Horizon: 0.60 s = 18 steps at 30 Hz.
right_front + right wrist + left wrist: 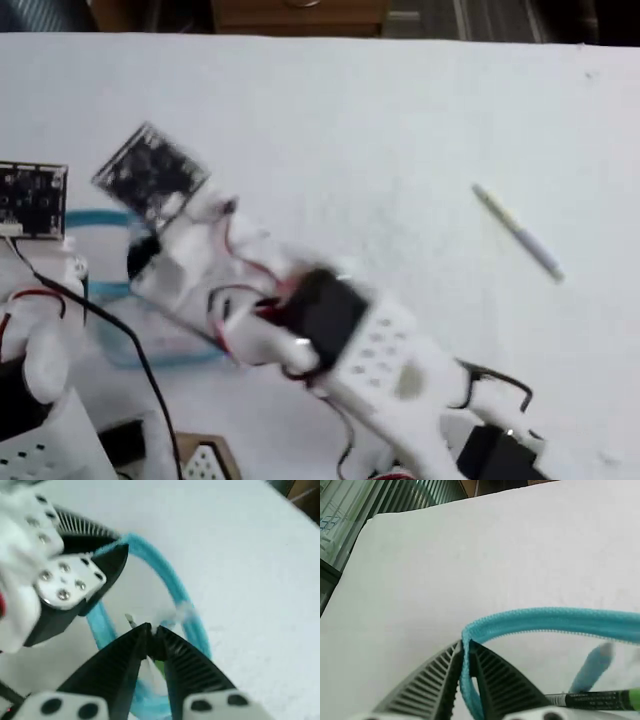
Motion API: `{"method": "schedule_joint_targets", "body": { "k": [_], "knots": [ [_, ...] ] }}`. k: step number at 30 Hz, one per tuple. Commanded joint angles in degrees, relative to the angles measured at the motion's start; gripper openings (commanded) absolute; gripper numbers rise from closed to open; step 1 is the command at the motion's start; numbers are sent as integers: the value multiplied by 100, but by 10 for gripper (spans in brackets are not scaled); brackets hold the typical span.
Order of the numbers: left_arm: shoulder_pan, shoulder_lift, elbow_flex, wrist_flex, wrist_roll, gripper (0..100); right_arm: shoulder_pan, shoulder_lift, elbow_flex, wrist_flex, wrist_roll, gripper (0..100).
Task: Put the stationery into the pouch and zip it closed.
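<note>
Our left gripper (466, 647) pinches the pouch (555, 617) by its rim, our right gripper (150, 630) sits nearly closed at the mouth; we should hold it wide

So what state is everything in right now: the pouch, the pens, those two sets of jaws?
Clear plastic pouch with blue zip edge: open, unzipped.
Grey pen with yellow-green end: lying loose on the white table, outside the pouch.
Black pen with green end: seemingly inside the pouch.
Left jaws: shut on the pouch's blue edge.
Right jaws: shut at the pouch's mouth; what they pinch is unclear.
</note>
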<state>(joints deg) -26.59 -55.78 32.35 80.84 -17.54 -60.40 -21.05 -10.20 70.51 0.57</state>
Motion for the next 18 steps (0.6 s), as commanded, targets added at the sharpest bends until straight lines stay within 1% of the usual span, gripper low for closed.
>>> {"method": "schedule_joint_targets", "body": {
  "k": [1,4,6,9,10,11,14,16,18],
  "knots": [
    [-75,224,1160,202,70,23,453,-31,-1336,233,18,17],
    [-75,224,1160,202,70,23,971,-48,-1908,242,0,17],
    [-75,224,1160,202,70,23,1499,-75,-2171,277,9,17],
    [-75,224,1160,202,70,23,2668,-22,-2391,743,35,18],
    [-75,224,1160,202,70,23,3143,4,-2338,884,141,19],
    [-75,224,1160,202,70,23,3582,66,-2215,998,422,23],
    [-75,224,1160,202,70,23,4892,453,-1653,1305,1468,97],
    [-75,224,1160,202,62,23,5648,769,-1380,1332,1714,170],
    [-75,224,1160,202,62,23,6185,1156,-1143,1358,1820,233]
  ]
}}
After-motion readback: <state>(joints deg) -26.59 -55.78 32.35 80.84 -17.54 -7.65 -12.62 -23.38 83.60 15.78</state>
